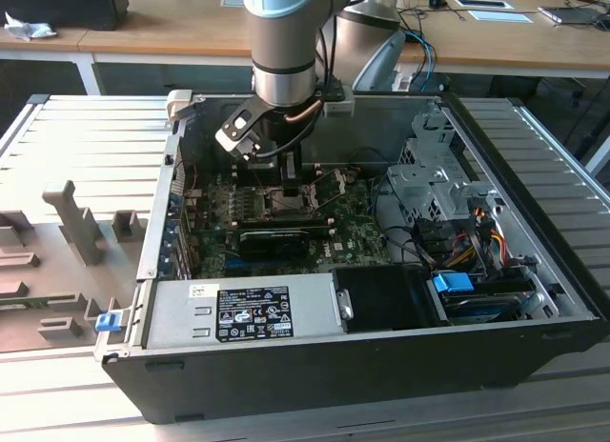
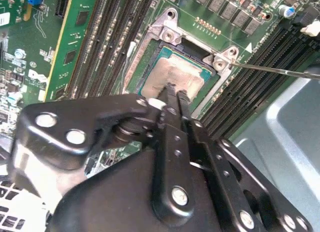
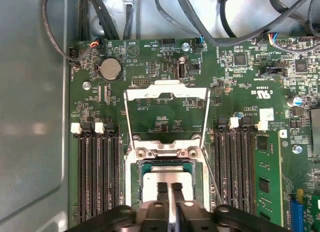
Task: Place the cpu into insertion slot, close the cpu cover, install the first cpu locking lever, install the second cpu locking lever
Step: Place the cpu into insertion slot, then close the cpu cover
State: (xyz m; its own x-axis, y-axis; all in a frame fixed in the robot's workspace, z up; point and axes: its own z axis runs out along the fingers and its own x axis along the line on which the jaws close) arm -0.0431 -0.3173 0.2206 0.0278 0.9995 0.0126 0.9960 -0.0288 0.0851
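The cpu lies flat in the insertion slot, its pale metal top showing in both wrist views. My gripper stands straight over it, fingers slightly open with the tips on the chip's top. In the first wrist view the gripper sits at the slot's middle. The cpu cover is swung open, its windowed frame standing off the slot. A thin wire locking lever sticks out beside the slot, also seen as a lever in the first wrist view. In the exterior view the gripper is down inside the computer case.
Long memory slots flank the slot on both sides. A coin battery and cables lie beyond the open cover. The case holds a power supply, a drive cage and a black card.
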